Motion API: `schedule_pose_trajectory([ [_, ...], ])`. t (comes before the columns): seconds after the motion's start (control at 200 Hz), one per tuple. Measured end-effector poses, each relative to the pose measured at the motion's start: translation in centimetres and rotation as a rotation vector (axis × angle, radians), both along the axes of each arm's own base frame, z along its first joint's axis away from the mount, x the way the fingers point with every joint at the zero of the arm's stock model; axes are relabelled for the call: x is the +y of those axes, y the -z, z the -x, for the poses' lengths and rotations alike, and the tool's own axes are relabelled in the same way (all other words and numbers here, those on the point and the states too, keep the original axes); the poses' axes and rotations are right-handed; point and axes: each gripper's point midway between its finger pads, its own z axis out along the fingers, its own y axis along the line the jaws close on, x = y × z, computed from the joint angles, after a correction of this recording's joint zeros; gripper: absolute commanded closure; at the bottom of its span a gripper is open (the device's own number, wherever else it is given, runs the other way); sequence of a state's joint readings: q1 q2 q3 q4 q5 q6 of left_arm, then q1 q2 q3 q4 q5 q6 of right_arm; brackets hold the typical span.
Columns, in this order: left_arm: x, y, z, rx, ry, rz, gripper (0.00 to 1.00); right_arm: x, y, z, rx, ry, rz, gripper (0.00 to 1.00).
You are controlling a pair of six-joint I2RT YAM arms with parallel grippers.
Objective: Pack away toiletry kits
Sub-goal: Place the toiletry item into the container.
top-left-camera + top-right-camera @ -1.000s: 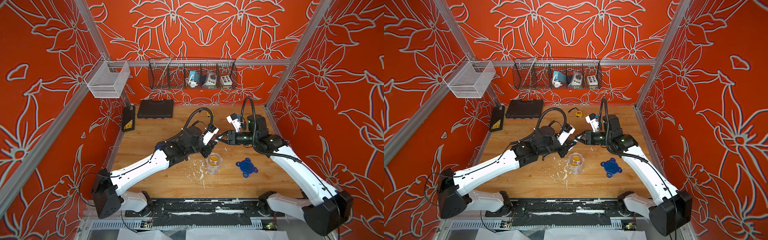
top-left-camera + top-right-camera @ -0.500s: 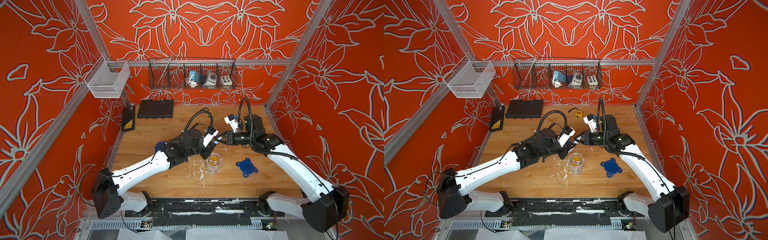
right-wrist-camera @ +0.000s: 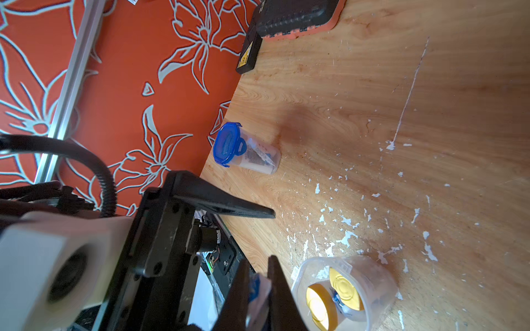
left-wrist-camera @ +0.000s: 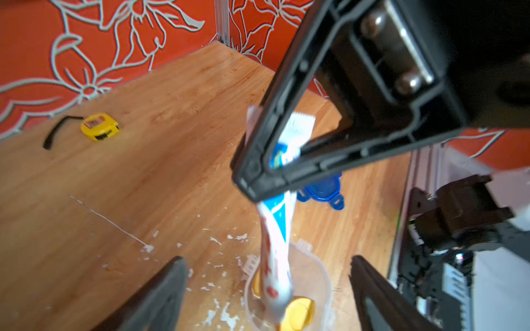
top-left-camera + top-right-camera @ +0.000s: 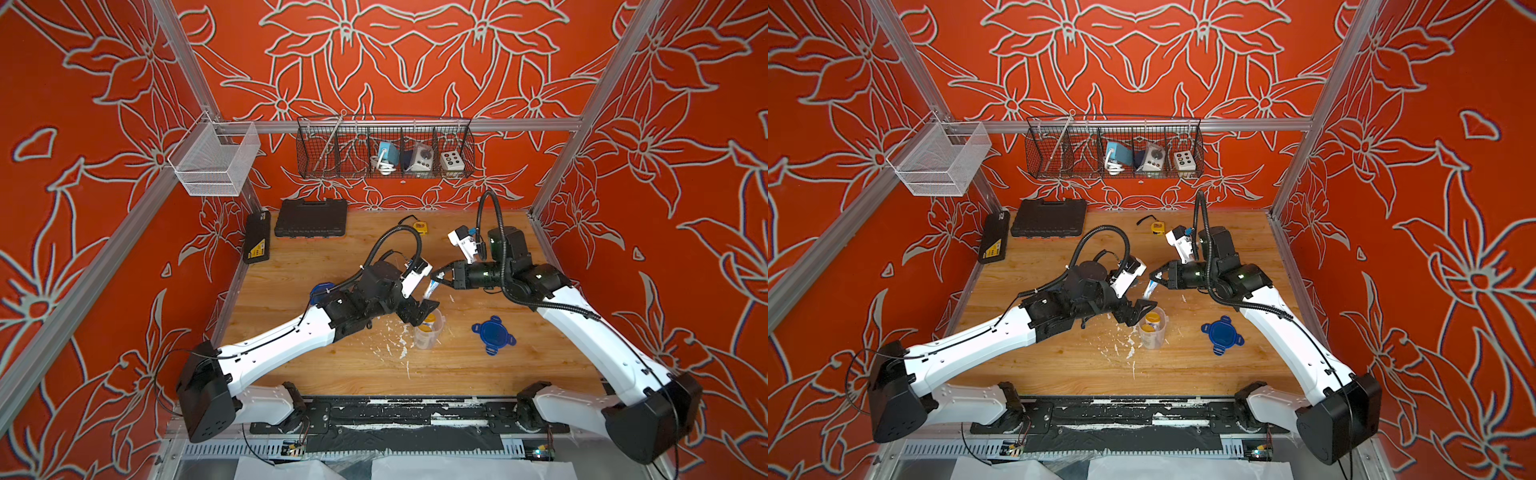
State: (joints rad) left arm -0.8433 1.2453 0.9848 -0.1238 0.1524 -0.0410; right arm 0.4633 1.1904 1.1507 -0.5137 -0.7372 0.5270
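Clear cup [image 5: 428,337] is standing open on the table [image 5: 316,257], left gripper [image 5: 420,312] fingers spread wide by its rim. Right gripper [image 5: 434,277] is clamping the toothpaste tube [image 4: 276,243] by its crimped end. The tube is hanging near-vertical, cap end pointing down at the cup's mouth.

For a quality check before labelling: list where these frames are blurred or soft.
Left wrist: tube smeared by blur, left fingers soft. Right wrist: cup and table sharp, tube in the jaws blurred. Both top views: sharp, evenly lit.
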Motion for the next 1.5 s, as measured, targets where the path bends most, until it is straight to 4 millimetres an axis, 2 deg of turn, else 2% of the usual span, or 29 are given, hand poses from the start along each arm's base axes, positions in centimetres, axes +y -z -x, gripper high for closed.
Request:
schedule_pose_trajectory([
  [0.085,2.2,0.2,1.0,0.04,-0.027,0.034,0.07,-0.6,-0.3,0.3,-0.042,0.004,0.028,1.0],
  [0.27,9.9,1.4,1.1,0.157,-0.242,0.171,0.06,-1.6,-0.1,0.8,-0.112,-0.002,0.117,1.0],
  [0.38,11.5,1.7,1.0,0.21,-0.301,0.208,0.06,-1.8,0.4,1.4,-0.153,-0.02,0.178,1.0],
  [0.525,11.8,2.0,0.1,0.259,-0.338,0.202,0.06,-1.4,1.2,2.6,-0.209,-0.059,0.225,1.0],
  [0.671,11.7,1.6,-0.3,0.274,-0.341,0.2,0.06,-1.2,3.3,3.3,-0.219,-0.091,0.294,1.0],
  [0.906,11.3,0.2,-0.7,0.253,-0.33,0.211,0.06,-1.4,6.4,3.2,-0.211,-0.104,0.376,1.0],
  [1.031,11.2,0.0,-0.8,0.25,-0.323,0.211,0.06,-1.2,7.4,2.9,-0.211,-0.112,0.396,1.0],
  [1.291,11.0,-0.2,-1.2,0.242,-0.318,0.201,0.06,-1.1,10.3,4.1,-0.194,-0.153,0.445,1.0],
  [1.381,10.9,-0.3,-1.3,0.237,-0.315,0.199,0.06,-1.0,10.5,4.3,-0.209,-0.162,0.445,0.92],
  [1.456,10.8,-0.4,-1.4,0.231,-0.312,0.198,0.06,-1.2,10.9,4.6,-0.218,-0.165,0.448,0.83],
  [1.501,10.8,-0.6,-1.5,0.227,-0.311,0.198,0.06,-1.3,11.1,4.9,-0.218,-0.168,0.45,0.74],
])
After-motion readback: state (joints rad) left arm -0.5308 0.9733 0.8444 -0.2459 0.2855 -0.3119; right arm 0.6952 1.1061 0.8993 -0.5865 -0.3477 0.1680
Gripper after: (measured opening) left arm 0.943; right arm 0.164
